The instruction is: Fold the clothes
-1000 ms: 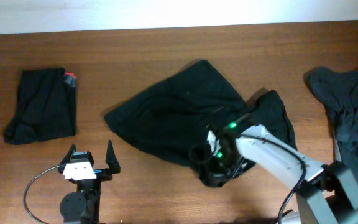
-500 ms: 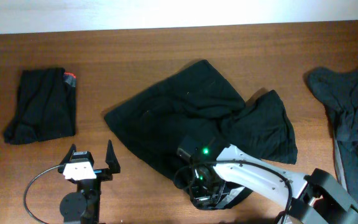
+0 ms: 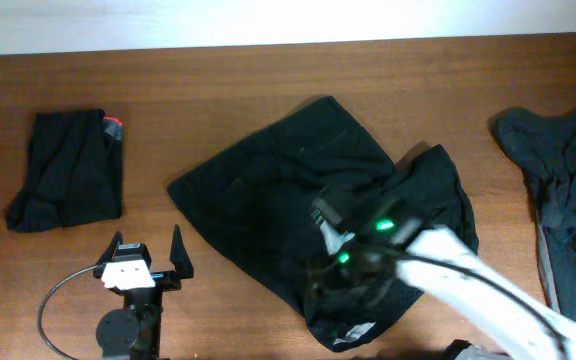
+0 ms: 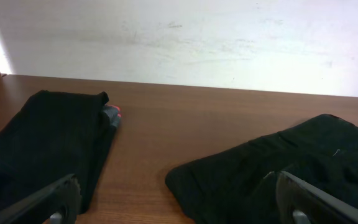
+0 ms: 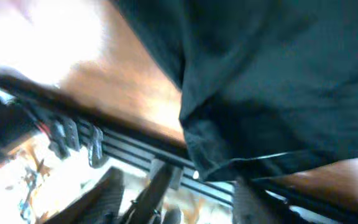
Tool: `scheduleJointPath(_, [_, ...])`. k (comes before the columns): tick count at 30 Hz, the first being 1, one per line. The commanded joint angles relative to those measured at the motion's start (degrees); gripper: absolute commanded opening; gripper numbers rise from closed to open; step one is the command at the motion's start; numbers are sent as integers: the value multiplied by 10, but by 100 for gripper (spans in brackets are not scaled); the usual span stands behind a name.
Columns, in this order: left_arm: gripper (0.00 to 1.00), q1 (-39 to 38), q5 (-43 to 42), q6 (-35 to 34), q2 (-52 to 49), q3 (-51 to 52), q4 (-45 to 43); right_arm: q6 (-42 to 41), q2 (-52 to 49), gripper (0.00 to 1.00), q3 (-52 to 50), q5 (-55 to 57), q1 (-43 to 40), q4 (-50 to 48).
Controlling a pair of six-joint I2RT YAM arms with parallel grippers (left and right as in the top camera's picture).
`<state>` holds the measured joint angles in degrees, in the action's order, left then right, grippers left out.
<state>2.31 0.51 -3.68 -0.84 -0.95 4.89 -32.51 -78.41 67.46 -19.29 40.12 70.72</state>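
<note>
the right gripper (image 5: 178, 186) shows only as two smeared dark fingers (image 5: 107, 199) low in its wrist view. they look set apart, with a dark hem hanging just above them, no longer pinched between them. overhead, that gripper (image 3: 336, 288) is at the near border of the black shorts (image 3: 288, 190), close to the desk's near edge and right of the middle. a pale strip (image 3: 362, 330) peeps out at the cloth's nearest point.

the left gripper (image 3: 148, 252) is parked by the near edge toward the left, its fingers (image 4: 59, 194) spread wide with nothing between them.

the step in hand looks like spreading the shorts out, the near hem just pulled toward the near edge and let go. the next move probably takes the open gripper away from that hem, to the right part of the shorts.

the shorts lie mid-desk, their long axis running roughly along the desk's length. the right end dips a little toward the near edge and one corner points at the far edge. a folded garment (image 3: 68, 165) with a red tag (image 3: 114, 125) sits near the left edge, and a rumpled heap (image 3: 568, 190) waits at the right edge.
</note>
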Motion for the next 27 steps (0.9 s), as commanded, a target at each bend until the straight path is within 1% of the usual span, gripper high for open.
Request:
scheduleJointPath(1, [99,-2,3,-1,3,4,-1,8,37,67,50,93,-57,30])
scheduleJointPath(3, [100,-2,3,-1,3,4,-1,9,50,71,70,133,-96,46])
scheduleJointPath(4, [99,-2,3,-1,3,4,-1,13,54,72,75,146,-111,50])
scheduleJointPath(7, [99,-2,3,-1,3,4,-1,39,61,80,79,170,-168,50])
scheduleJointPath(11, [99,-2,3,-1,3,4,-1,65,59,100,79,181,-229,51])
scheduleJointPath(16, [99,-3,-4,-1,3,4,-20,68,59,99,78,181,-271,50])
scheduleJointPath(17, [99,-3,-26,-1,3,4,-31,68,59,99,78,181,-275,50])
scheduleJointPath(21, [100,-3,-170,15,1,2,-115,68,59,99,78,181,-275,50])
scheduleJointPath(23, [99,-3,-190,14,-8,-12,-113,68,59,99,78,181,-275,50])
scheduleJointPath(27, [99,-3,-198,18,-70,-89,-59,68,59,99,78,181,-275,50])
